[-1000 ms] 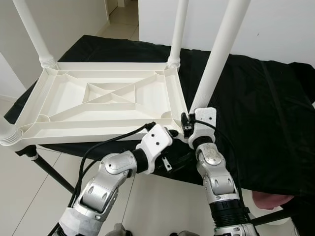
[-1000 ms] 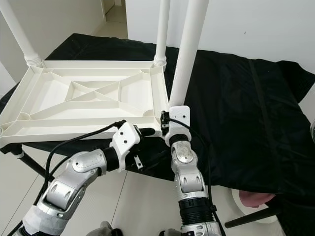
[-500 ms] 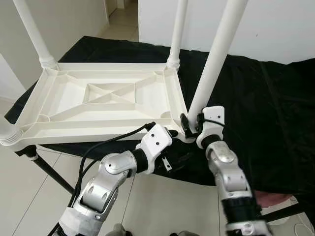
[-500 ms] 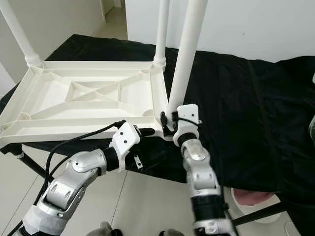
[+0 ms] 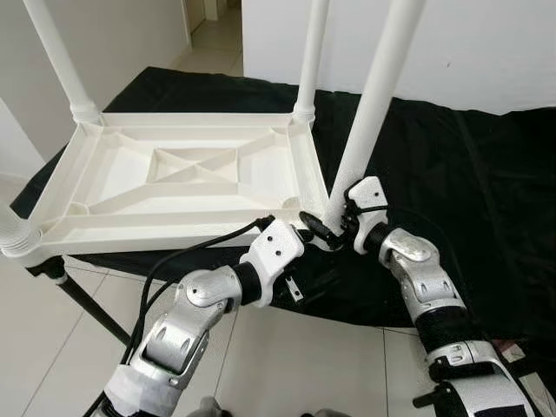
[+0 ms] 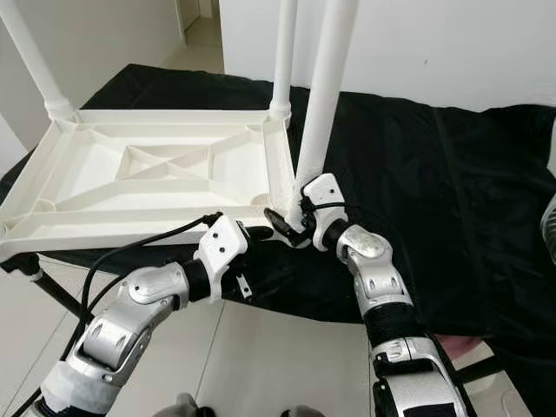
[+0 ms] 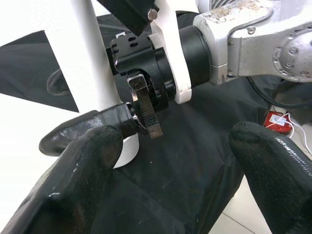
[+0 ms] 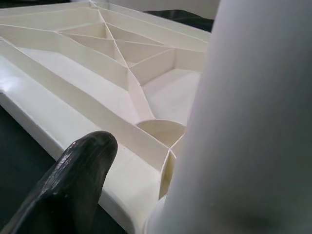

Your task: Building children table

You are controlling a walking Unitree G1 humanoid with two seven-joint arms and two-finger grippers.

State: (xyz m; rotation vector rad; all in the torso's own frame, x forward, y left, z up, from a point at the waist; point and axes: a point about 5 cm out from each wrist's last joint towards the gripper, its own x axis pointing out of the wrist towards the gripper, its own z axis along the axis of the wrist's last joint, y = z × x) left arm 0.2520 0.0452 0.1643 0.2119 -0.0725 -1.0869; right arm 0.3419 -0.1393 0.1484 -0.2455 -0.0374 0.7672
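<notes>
- White plastic tabletop [image 5: 187, 169] lying upside down on the black-draped bench [image 5: 452, 174], ribbed underside up, with a diagonal cross of ribs at its centre.
- Four white legs standing up from the corners: far-left leg [image 5: 59, 61], far-right leg [image 5: 311, 61], near-left leg [image 5: 13, 236] cut off at the frame edge, near-right leg [image 5: 372, 104].
- Near-right leg leaning slightly, its base at the tabletop corner closest to both hands.
- Right hand [image 5: 334, 228] placed at the foot of the near-right leg, one black finger [image 5: 314, 228] reaching across the tabletop's corner rim on the side toward the left hand.
- In the right wrist view, near-right leg [image 8: 243, 126] close against the camera, one black fingertip [image 8: 73, 180] beside the tabletop rim [image 8: 73, 126]; second finger hidden behind the leg.
- Right hand wrapped around the base of the near-right leg; exact pad contact on the far side not visible.
- Left hand [image 7: 170, 175] spread wide, holding nothing, pointing at the same corner from just below and in front of the tabletop edge.
- In the left wrist view, left-hand fingers [image 7: 83, 170] apart on either side of the black cloth, right hand's wrist body [image 7: 195, 48] directly ahead, and the leg foot [image 7: 92, 63] just beyond the nearer fingertip.
- Left hand near the right hand, not touching it.
- Black cable [image 5: 187, 252] running from the left wrist housing back along the left forearm.
- Pale tiled floor [image 5: 52, 347] below the bench; black bench strut [image 5: 82, 304] descending beneath the near-left corner.
</notes>
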